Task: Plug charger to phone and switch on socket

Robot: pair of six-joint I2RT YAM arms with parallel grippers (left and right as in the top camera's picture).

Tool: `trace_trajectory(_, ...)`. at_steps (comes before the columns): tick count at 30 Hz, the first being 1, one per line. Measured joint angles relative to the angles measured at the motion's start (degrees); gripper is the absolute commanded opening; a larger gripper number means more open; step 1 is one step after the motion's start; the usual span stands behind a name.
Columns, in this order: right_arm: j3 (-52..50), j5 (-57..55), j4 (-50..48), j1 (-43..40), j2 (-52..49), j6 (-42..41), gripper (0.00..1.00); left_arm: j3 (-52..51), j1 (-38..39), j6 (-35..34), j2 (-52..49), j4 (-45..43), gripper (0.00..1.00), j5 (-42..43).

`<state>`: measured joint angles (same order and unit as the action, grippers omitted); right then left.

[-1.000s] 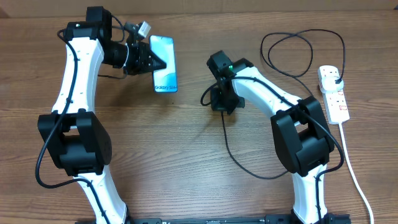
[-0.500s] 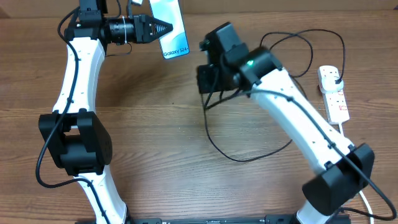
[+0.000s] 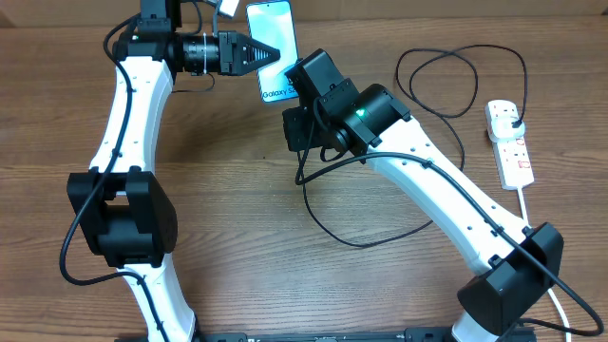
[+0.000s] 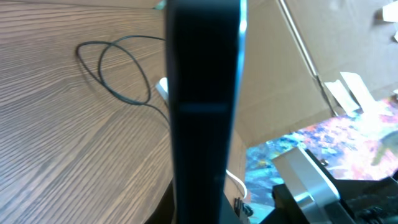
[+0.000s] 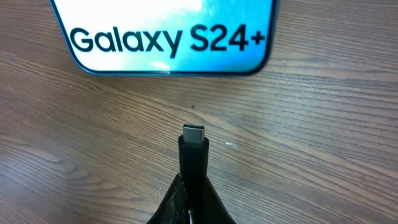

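The charger tip point(image 5: 193, 134) points at the phone point(image 5: 168, 37), just below its short edge, not touching. The right gripper point(image 5: 193, 190) pinches the charger tight. The left gripper point(image 3: 268, 54) grips the phone at the far side of the table point(image 3: 237, 247). The phone's hole is hard to see, so line up first, then push slowly.

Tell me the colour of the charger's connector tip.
Silver-grey connector tip on a black body; the right wrist view shows it best.
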<state>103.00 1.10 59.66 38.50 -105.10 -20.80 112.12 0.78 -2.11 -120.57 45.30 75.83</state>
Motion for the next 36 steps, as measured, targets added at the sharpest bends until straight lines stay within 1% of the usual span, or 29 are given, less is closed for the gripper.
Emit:
trace_trajectory(3, 0.0, 0.0, -0.1, 0.0, 0.0, -0.2, 0.04, 0.0, 0.0, 0.8, 0.0, 0.0, 0.04, 2.2)
trace_trajectory(7, 0.0, 0.2, -0.7, 0.0, 0.0, -0.2, 0.04, 0.0, 0.0, 0.9, 0.0, 0.6, 0.04, 3.0)
trace_trajectory(16, 0.0, 0.2, -1.2, 0.0, 0.0, -0.2, 0.04, 0.0, 1.4, 0.9, 0.0, 2.0, 0.04, 2.6)
trace_trajectory(36, 0.0, 0.4, -1.2, 0.0, 0.0, -0.2, 0.04, 0.0, 1.5, 1.3, 0.0, 3.7, 0.04, 2.1)
